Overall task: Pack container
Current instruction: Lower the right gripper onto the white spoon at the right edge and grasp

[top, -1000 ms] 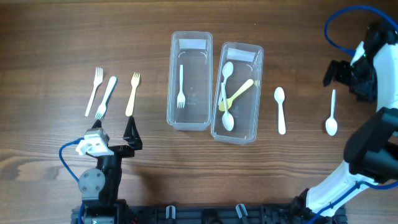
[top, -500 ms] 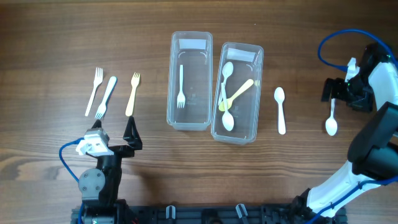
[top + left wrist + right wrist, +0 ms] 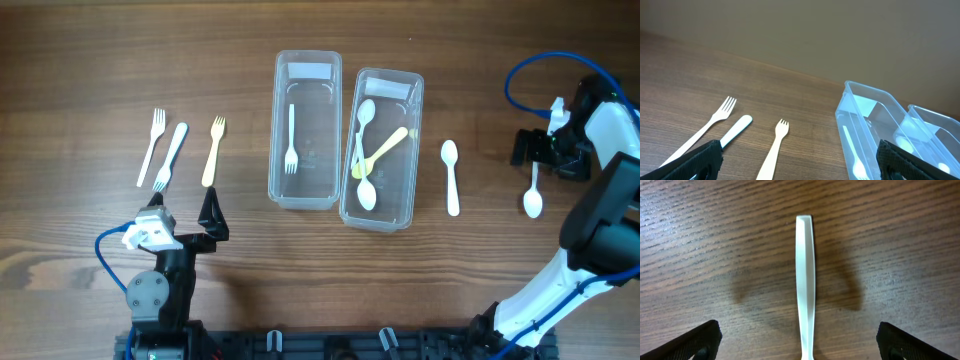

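Note:
Two clear containers stand side by side at the table's middle. The left container [image 3: 277, 130] holds a white fork [image 3: 291, 140]. The right container [image 3: 416, 150] holds white spoons and a yellow spoon [image 3: 383, 150]. A white spoon [image 3: 451, 177] lies to their right. Another white spoon [image 3: 533, 188] lies at the far right. My right gripper [image 3: 540, 150] is open low over this spoon's handle [image 3: 805, 280], one finger on each side. My left gripper [image 3: 185, 215] is open and empty at the front left, in front of two white forks [image 3: 151, 146] and a yellow fork [image 3: 213, 151].
The left wrist view shows the three loose forks, with the yellow fork [image 3: 774, 150] nearest the middle, and the left container [image 3: 875, 115] to the right. A blue cable [image 3: 545, 70] loops above the right arm.
My right gripper has moved left and come down over the handle of the far-right spoon. The left arm and all the cutlery have stayed put.

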Controlling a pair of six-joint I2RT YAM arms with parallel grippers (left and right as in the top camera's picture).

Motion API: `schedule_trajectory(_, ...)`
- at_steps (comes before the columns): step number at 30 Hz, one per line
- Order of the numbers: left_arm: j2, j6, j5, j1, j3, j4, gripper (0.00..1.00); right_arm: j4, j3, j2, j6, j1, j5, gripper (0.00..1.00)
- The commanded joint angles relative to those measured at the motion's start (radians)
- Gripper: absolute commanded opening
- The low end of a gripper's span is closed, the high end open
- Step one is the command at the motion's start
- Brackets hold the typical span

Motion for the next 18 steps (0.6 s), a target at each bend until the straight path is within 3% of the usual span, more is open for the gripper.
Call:
schedule_trajectory(1,-0.007,0.009,-0.002,-0.001,-0.005,-0.004,1.0,0.014,-0.01,0.021,-0.025,-0.005,-0.019,1.0)
schedule_trajectory(15,-0.007,0.009,-0.002,-0.001,-0.005,-0.004,1.0,0.02,-0.01,0.064,-0.071,-0.005,-0.024,1.0)
schedule_trajectory(18,-0.007,0.009,-0.002,-0.001,-0.005,-0.004,1.0,0.016,-0.01,0.064,-0.076,-0.005,-0.023,0.92)
